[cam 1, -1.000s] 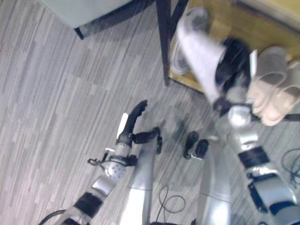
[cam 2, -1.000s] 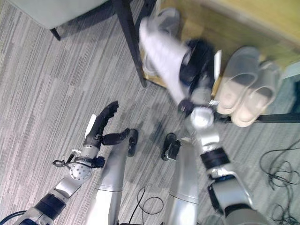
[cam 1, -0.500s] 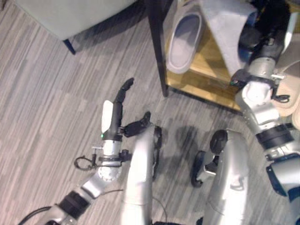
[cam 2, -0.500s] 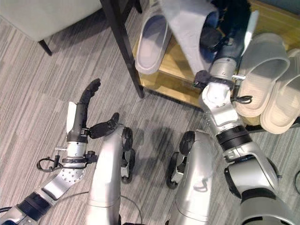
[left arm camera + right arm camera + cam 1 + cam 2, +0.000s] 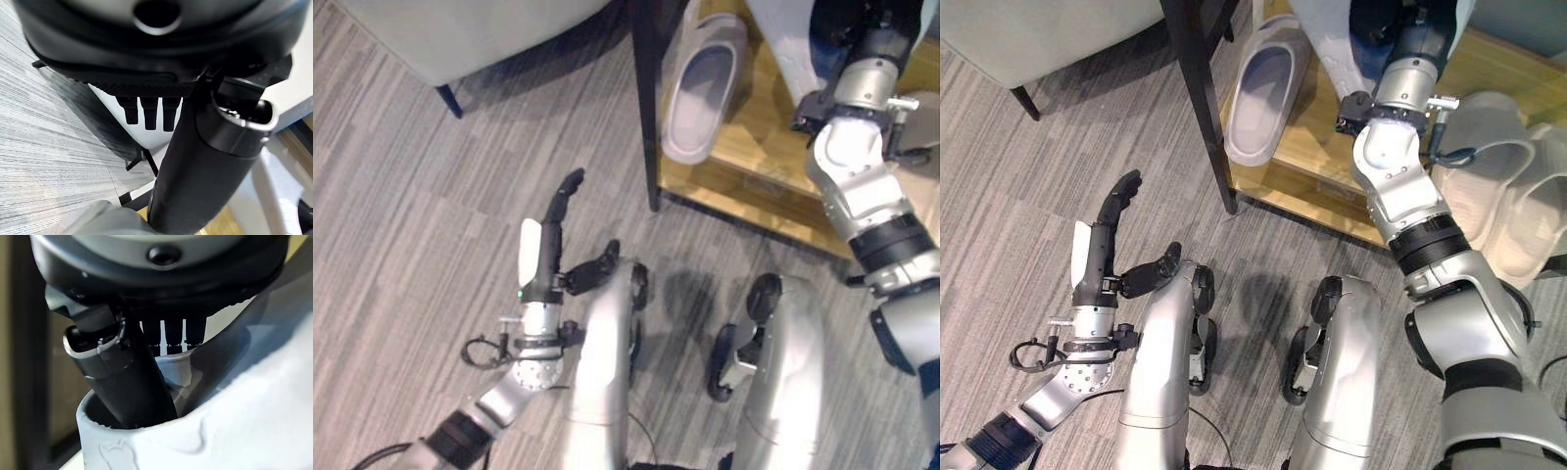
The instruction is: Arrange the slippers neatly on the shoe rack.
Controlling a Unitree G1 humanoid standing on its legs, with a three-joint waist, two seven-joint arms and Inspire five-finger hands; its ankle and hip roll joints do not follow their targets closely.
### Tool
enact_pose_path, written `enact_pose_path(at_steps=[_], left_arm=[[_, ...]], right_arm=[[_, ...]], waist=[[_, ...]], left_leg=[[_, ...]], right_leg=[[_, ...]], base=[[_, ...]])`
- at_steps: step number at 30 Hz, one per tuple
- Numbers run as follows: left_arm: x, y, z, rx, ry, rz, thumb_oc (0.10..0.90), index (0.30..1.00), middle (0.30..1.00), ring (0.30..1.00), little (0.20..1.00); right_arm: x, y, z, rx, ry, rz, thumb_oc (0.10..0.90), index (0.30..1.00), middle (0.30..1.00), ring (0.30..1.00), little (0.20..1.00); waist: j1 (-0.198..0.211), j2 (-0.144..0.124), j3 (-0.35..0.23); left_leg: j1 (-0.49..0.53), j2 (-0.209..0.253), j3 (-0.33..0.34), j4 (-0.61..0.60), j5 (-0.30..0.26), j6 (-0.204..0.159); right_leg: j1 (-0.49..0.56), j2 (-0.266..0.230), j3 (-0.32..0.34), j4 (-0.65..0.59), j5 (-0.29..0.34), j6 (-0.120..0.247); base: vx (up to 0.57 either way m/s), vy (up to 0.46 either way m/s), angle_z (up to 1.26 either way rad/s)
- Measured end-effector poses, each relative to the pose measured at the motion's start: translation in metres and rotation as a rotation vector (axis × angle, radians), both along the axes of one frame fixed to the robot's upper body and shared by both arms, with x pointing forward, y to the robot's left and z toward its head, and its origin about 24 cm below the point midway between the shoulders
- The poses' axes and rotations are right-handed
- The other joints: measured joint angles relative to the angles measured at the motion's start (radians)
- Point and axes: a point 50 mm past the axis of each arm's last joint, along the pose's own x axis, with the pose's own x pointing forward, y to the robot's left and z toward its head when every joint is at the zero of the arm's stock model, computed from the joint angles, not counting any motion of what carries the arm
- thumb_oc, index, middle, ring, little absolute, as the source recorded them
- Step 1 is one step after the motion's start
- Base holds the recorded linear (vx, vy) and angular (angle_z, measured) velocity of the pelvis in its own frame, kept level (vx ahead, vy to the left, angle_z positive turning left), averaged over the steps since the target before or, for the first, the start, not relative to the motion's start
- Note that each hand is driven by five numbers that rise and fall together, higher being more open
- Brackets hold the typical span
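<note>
My right hand (image 5: 1408, 34) is shut on a pale grey slipper (image 5: 1324, 37) and holds it tilted above the wooden shoe rack (image 5: 1317, 171). In the right wrist view the thumb (image 5: 128, 382) is tucked inside the slipper's (image 5: 234, 426) opening. Its matching grey slipper (image 5: 703, 96) lies sole down on the rack's shelf, close to the black corner post (image 5: 1198, 98). A pair of beige slippers (image 5: 1491, 186) sits side by side on the shelf to the right. My left hand (image 5: 544, 257) hovers open over the carpet, holding nothing.
A grey upholstered seat (image 5: 460, 29) on dark legs stands at the back left, close to the rack's post. Grey striped carpet (image 5: 1028, 186) spreads around the left hand.
The view has shifted toward the rack. My right hand has carried the grey slipper farther in over the shelf, beside the one lying there. The left hand stays open and idle.
</note>
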Motion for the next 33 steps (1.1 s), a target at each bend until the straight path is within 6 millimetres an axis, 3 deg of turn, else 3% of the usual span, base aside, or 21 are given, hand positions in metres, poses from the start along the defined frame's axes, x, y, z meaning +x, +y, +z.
enact_pose_path(at_steps=[5,11,28,32,33], left_arm=[[0.001,0.001,0.001,-0.003,-0.004,0.010,0.800,0.900,0.900,0.900,0.900],[-0.003,0.002,-0.003,-0.010,0.011,0.013,0.800,0.900,0.900,0.900,0.900],[-0.014,0.010,-0.009,-0.059,0.044,0.030,0.800,0.900,0.900,0.900,0.900],[-0.016,0.019,-0.009,0.019,0.052,0.026,0.800,0.900,0.900,0.900,0.900],[-0.016,0.029,-0.003,0.126,0.036,0.029,0.800,0.900,0.900,0.900,0.900]], right_arm=[[0.002,-0.004,-0.003,0.001,0.018,-0.019,0.400,0.300,0.300,0.300,0.300],[0.016,-0.033,-0.029,0.072,0.147,-0.115,0.400,0.300,0.300,0.300,0.300],[0.025,-0.055,-0.058,0.133,0.282,-0.138,0.400,0.300,0.300,0.300,0.300],[0.027,-0.056,-0.059,0.149,0.292,-0.134,0.400,0.300,0.300,0.300,0.300],[0.028,-0.062,-0.062,0.183,0.313,-0.148,0.400,0.300,0.300,0.300,0.300]], waist=[[-0.003,-0.001,0.000],[0.000,-0.002,0.001],[0.014,-0.003,0.001],[0.014,-0.003,0.001],[0.020,-0.003,0.001]], left_leg=[[0.000,0.004,0.006,0.005,-0.008,0.004],[0.010,0.007,0.006,0.006,-0.013,0.005],[0.026,0.036,0.000,0.011,-0.025,0.011],[0.026,0.037,-0.003,0.013,-0.025,0.011],[0.027,0.037,-0.004,0.014,-0.025,0.011]], right_leg=[[0.001,0.003,0.002,-0.002,-0.001,0.013],[0.009,0.004,0.001,-0.006,-0.002,0.016],[0.016,0.030,-0.007,-0.018,0.014,0.016],[0.016,0.031,-0.010,-0.018,0.017,0.016],[0.017,0.031,-0.010,-0.017,0.018,0.016]], base=[[-0.04,0.031,-0.03],[-0.05,0.017,-0.02],[-0.02,0.010,-0.05],[-0.04,0.012,-0.01],[-0.04,0.028,-0.02]])
